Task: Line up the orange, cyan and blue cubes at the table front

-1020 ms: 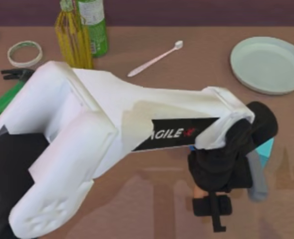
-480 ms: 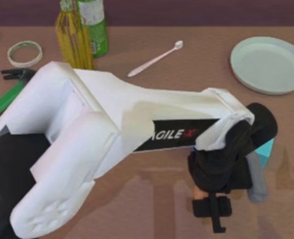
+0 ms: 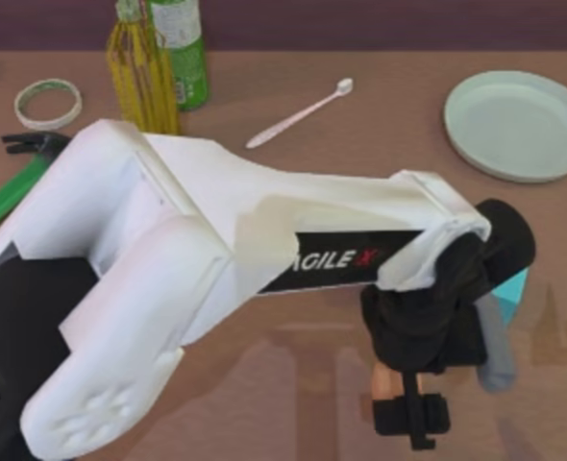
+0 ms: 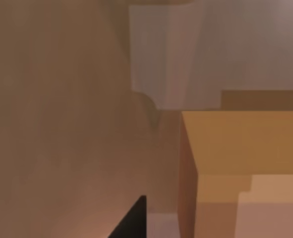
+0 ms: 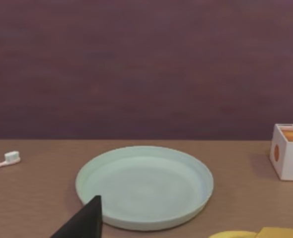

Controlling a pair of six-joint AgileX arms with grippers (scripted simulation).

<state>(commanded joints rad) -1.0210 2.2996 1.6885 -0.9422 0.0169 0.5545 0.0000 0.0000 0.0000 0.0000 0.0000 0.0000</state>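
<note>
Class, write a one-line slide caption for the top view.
Left arm's hand stays low over the orange cube at the table front; cyan cube peeks out behind the wrist.

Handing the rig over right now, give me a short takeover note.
Left gripper: low over the table front, right of centre, at the small pale orange cube; grip not confirmable from these views.
Right arm: out of the top view; its wrist camera faces the pale green round plate.
Light cyan cube: only a corner shows past the left arm's wrist, behind the orange cube.
Deep blue cube: not visible anywhere, possibly hidden under the arm.
Done: no line-up can be confirmed.
Left: settle the orange cube, locate the blue one, finish the front row.
</note>
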